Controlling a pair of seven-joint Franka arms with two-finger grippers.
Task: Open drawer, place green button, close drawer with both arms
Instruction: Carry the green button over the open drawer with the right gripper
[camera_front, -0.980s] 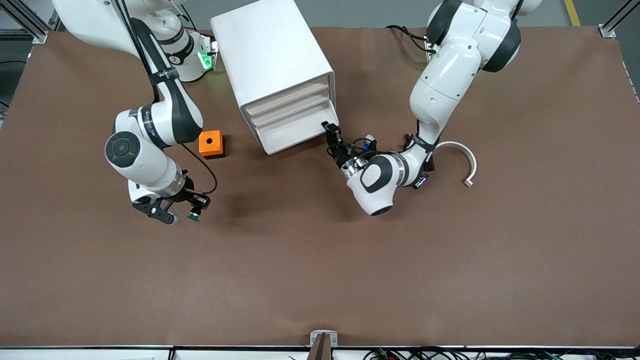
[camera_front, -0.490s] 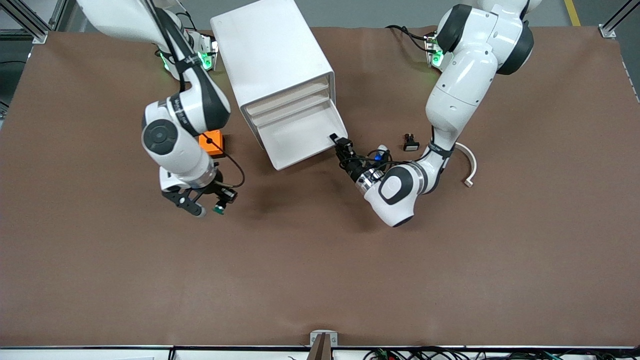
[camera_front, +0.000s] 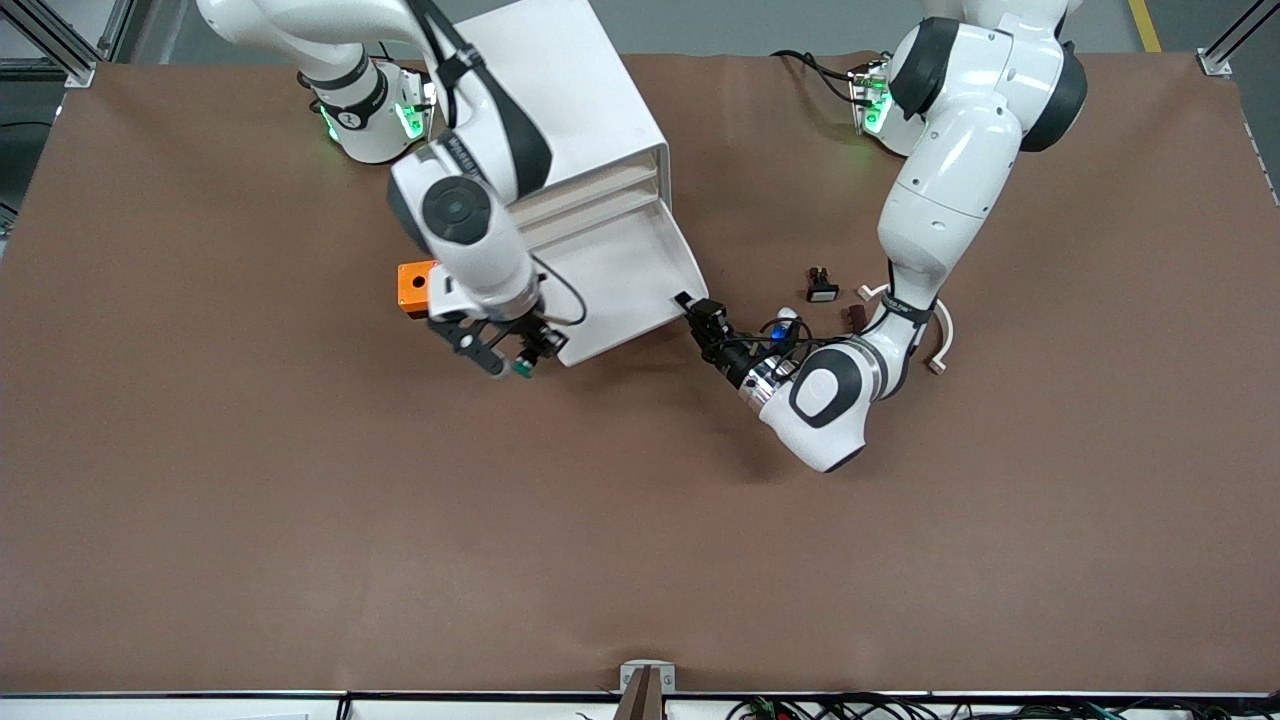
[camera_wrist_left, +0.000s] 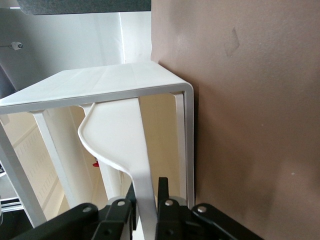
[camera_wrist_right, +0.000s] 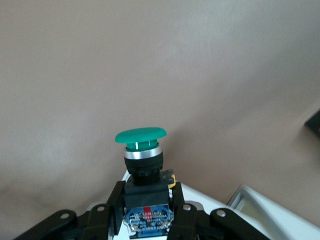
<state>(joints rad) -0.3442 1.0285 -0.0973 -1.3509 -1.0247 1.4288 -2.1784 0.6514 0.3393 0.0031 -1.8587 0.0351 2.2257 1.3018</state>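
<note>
The right arm hides part of the cabinet (camera_front: 560, 110). The drawer (camera_front: 620, 285) stands pulled out. Left tool (camera_front: 698, 312) is letting go of its front corner. Right tool (camera_front: 508, 355), closed on the button (camera_wrist_right: 141, 145), hangs just beside the drawer.

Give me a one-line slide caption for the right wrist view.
Right gripper shut on the green-capped button, carried above the brown table.
</note>
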